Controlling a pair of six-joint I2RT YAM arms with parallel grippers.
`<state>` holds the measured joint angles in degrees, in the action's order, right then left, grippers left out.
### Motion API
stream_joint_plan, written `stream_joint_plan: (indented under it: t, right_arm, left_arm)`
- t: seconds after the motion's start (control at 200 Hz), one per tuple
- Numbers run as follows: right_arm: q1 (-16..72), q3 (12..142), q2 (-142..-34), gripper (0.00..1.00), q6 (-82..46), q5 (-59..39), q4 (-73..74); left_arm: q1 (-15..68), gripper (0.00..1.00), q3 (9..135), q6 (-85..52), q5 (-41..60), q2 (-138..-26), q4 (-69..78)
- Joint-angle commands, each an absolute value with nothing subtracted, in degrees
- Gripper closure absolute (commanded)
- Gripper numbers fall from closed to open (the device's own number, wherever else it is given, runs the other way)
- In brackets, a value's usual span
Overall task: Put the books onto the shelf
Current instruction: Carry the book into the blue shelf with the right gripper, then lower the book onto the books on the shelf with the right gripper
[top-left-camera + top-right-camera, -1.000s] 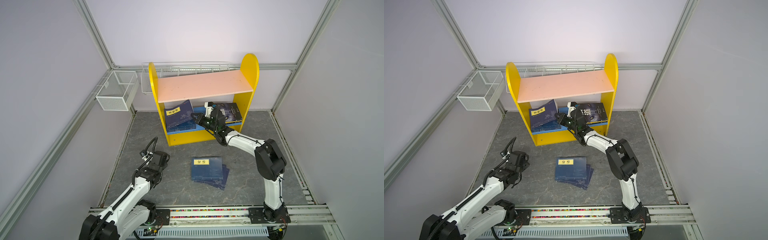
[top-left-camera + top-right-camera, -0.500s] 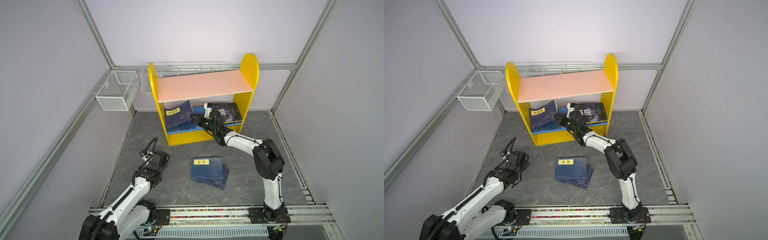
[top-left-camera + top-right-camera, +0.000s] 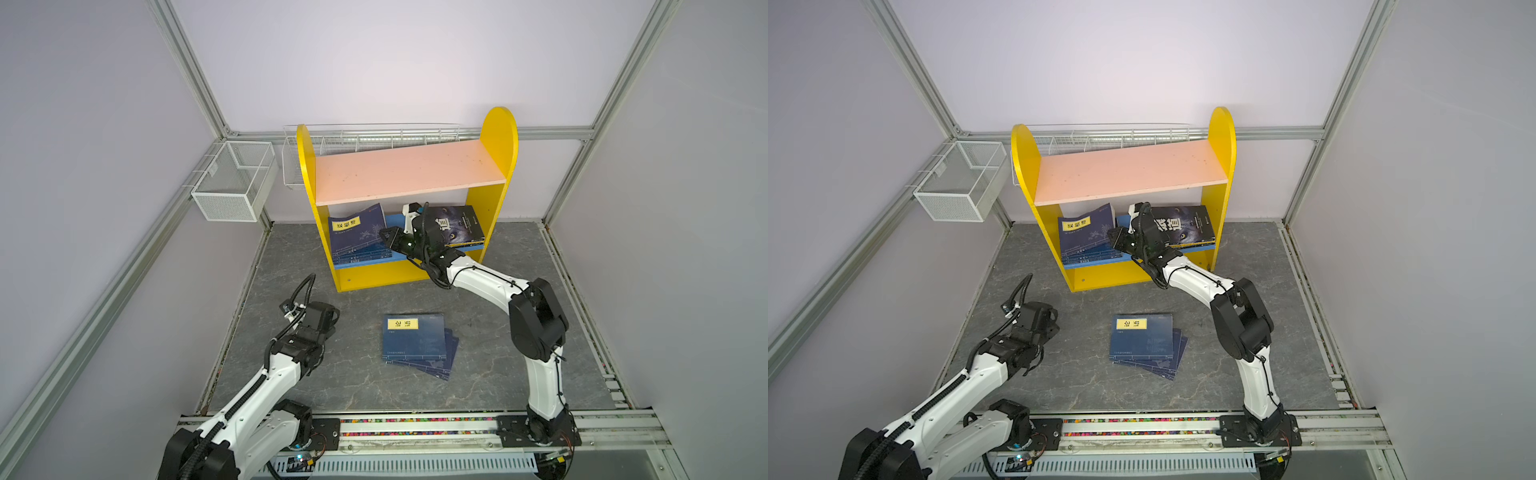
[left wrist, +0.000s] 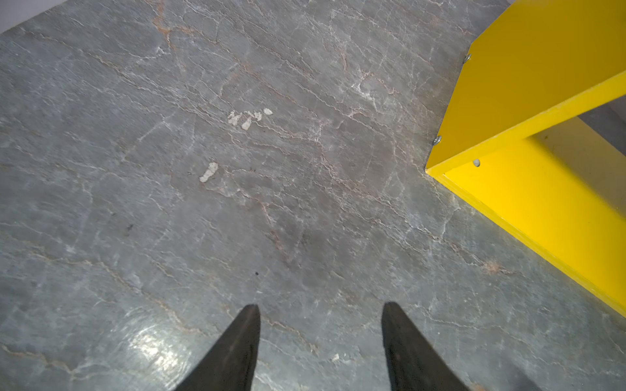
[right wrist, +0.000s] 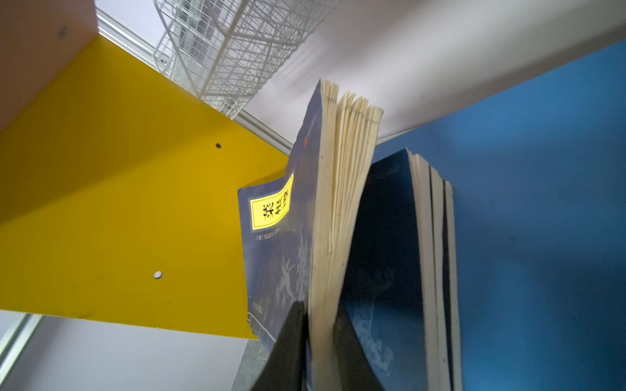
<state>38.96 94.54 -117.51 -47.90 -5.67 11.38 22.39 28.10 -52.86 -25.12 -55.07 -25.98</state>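
Spreading wide in front of the arms, the grey marbled tabletop (image 3: 490, 390) leaves open room on every side up to the frame rails. At its back stands the yellow-sided two-tier shelf (image 3: 498, 141) with its pink upper board (image 3: 407, 170); a white wire mesh basket (image 3: 232, 183) hangs on the wall beside it. On the blue lower board (image 5: 542, 169) a thick black book (image 3: 461, 224) lies at the right end, partly hidden by the right arm. At the left end, flat navy paperbacks (image 3: 357, 257) carry a tilted navy paperback with a yellow label (image 5: 277, 257), whose page edge the right jaws pinch. A fanned stack of navy paperbacks (image 3: 415, 340) lies mid-tabletop. The left jaws hang apart, holding nothing, near the shelf's front corner.
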Motion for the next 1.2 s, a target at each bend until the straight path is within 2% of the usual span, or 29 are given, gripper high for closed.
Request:
stream_joint_plan:
  t: [0.0, 0.24, 0.335, 0.555, 0.735, 0.945, 1.195]
  right_arm:
    - [41.82, 96.06, -117.09, 0.81, -44.14, -7.93, 5.56]
    - [42.02, 97.33, -116.93, 0.81, -41.44, -6.56, 2.29]
    - [42.04, 97.89, -116.98, 0.75, -40.55, -5.75, 0.92]
    - [42.11, 99.89, -116.34, 0.45, -36.9, -1.7, -4.77]
    - [42.12, 100.76, -115.58, 0.3, -33.57, 2.92, -8.39]
    - [42.0, 102.73, -115.16, 0.26, -29.47, 5.91, -11.17]
    - [41.77, 101.87, -113.91, 0.29, -24.19, 5.01, -11.0]
  left_arm:
    - [22.03, 0.41, 28.58, -52.77, -24.87, -55.54, -25.75]
    - [22.01, 0.41, 28.57, -52.65, -24.79, -55.57, -25.69]
    - [22.01, 0.41, 28.56, -52.65, -24.74, -55.64, -25.76]
    - [21.98, 0.41, 28.5, -52.56, -24.76, -55.5, -25.73]
    - [22.05, 0.41, 28.45, -52.64, -24.69, -55.41, -25.61]
    - [22.03, 0.41, 28.3, -52.57, -24.65, -55.15, -25.5]
    - [22.05, 0.41, 28.3, -52.66, -24.71, -55.28, -25.58]
